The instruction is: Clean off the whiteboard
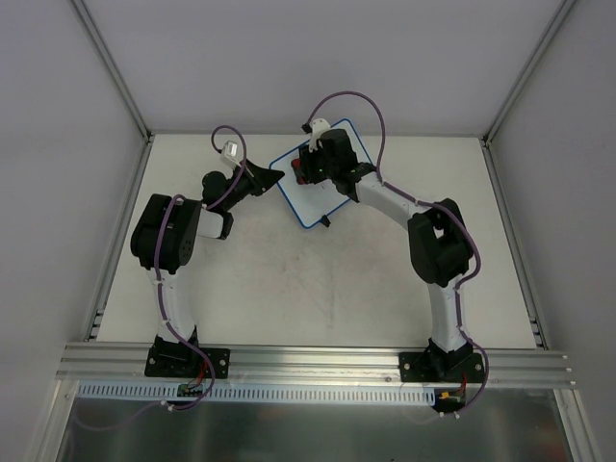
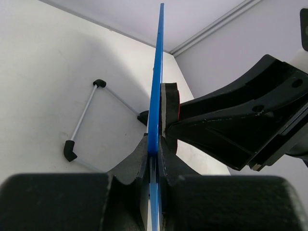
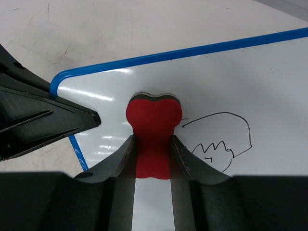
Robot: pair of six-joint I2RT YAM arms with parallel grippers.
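The whiteboard [image 1: 311, 199], white with a thin blue rim, lies tilted at the back middle of the table. My left gripper [image 1: 278, 176] is shut on its left rim; in the left wrist view the blue rim [image 2: 155, 106] runs edge-on between the jaws [image 2: 154, 150]. My right gripper [image 1: 310, 171] is shut on the red bone-shaped eraser [image 3: 153, 126], pressed flat on the board [image 3: 231, 77] near its left corner. A black doodle [image 3: 219, 142] sits just right of the eraser. The left gripper's fingers [image 3: 45, 120] show at the left of the right wrist view.
The board's wire leg with black feet [image 2: 83, 118] sticks out under it. A black foot [image 1: 325, 222] shows at its near edge. Grey enclosure walls stand on three sides, with an aluminium rail [image 1: 308, 361] along the near edge.
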